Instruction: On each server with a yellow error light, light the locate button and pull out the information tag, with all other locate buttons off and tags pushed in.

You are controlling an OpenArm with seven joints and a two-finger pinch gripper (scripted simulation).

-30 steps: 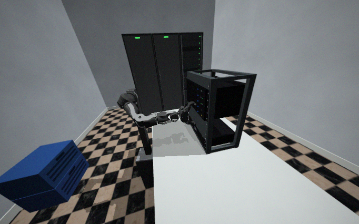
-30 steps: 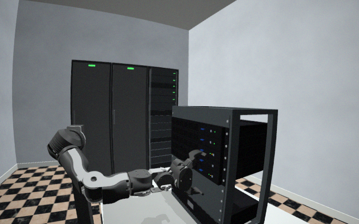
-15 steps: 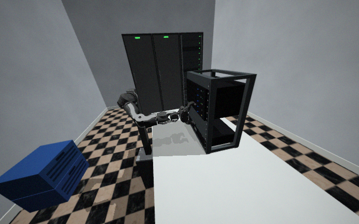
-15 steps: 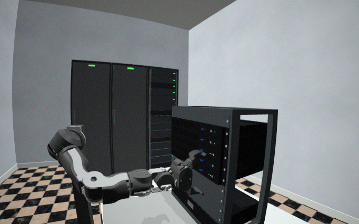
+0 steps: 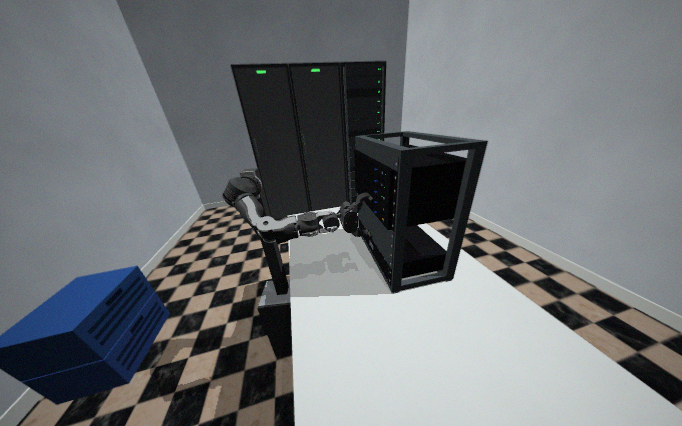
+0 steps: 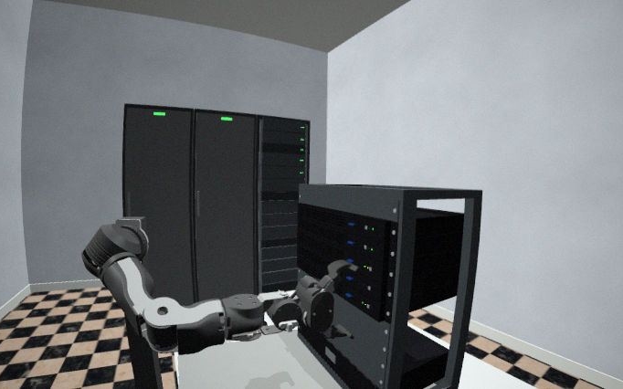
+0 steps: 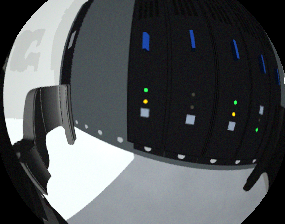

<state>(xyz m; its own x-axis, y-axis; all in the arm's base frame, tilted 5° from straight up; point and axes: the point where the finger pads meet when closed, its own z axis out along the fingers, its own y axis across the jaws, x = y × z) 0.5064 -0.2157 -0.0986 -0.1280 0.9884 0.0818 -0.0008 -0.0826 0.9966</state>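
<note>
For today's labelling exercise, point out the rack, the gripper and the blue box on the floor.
Rack [image 6: 403, 270], exterior view, on its front corner post.
Gripper [image 6: 342, 299], exterior view, midway between the open fingers, at the servers' front.
Blue box [image 5: 63, 317], top view, on its top face.
</note>
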